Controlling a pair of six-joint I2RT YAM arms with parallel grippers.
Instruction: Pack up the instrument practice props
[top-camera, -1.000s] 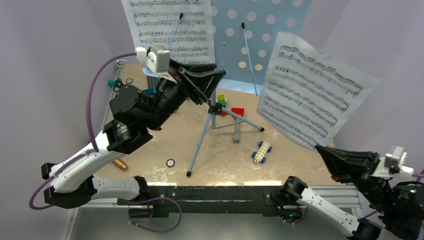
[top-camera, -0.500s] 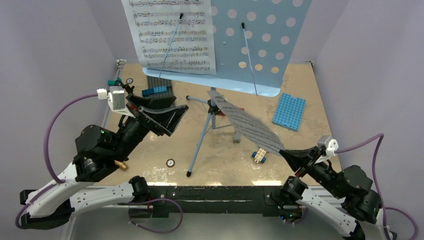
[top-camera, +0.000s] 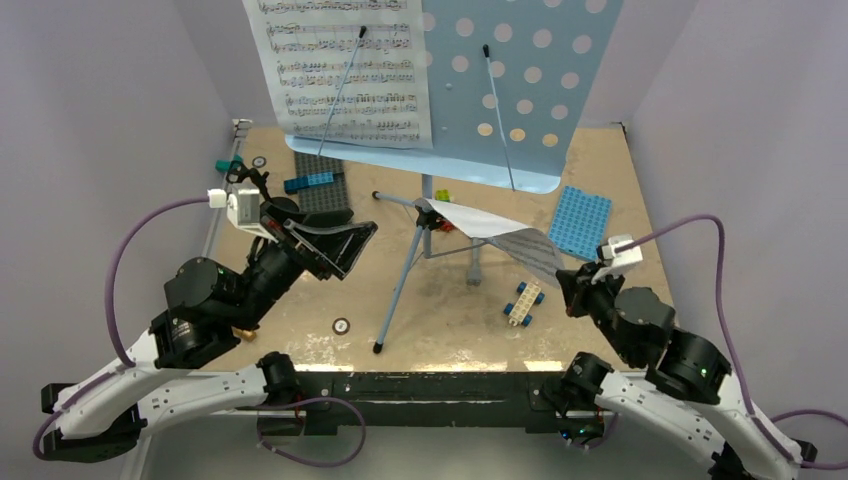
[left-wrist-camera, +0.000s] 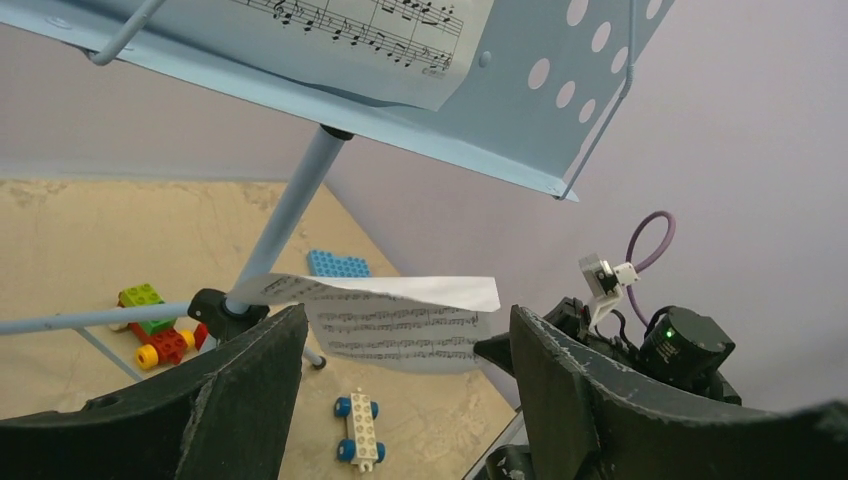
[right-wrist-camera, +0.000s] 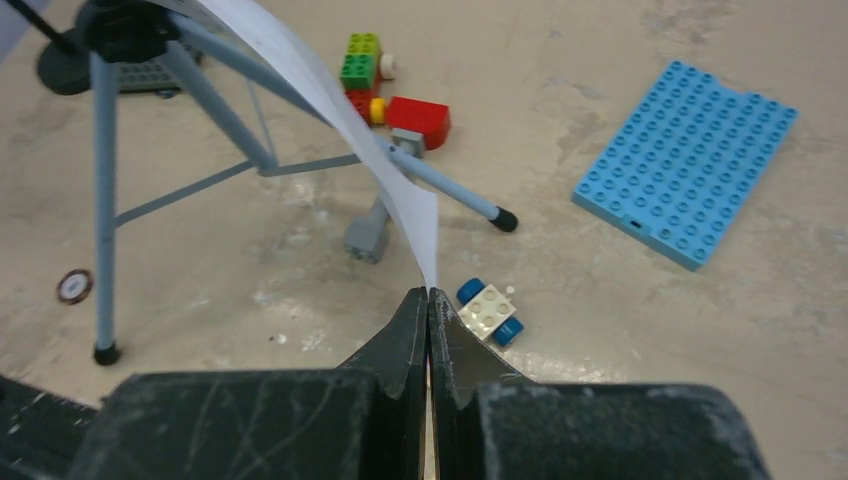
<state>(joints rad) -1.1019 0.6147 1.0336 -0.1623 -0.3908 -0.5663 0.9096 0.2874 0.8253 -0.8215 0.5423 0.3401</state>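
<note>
**Sandy desk, pale lilac walls: loose page pinched at one corner**

The light-blue perforated music stand stands upright on its tripod in the middle of the desk, with its tray towards the back wall. A sheet-music page lies on the left half of that tray, under a thin wire holder.

The right end effector is fully closed, its two fingers pressed flat together on the near corner of the loose page. From there the sheet arches up and away to the hub where the stand's legs meet the pole. Whether it rests on the hub cannot be told.

The left end effector hangs above the left side of the desk, fingers spread wide, with nothing between them. It points towards the stand's pole.

Under the curved sheet a white wheeled brick sits near the right end effector. A blue baseplate lies flat at the right. A grey baseplate lies under the tray's left edge. A few coloured bricks cluster among the tripod legs.
</note>
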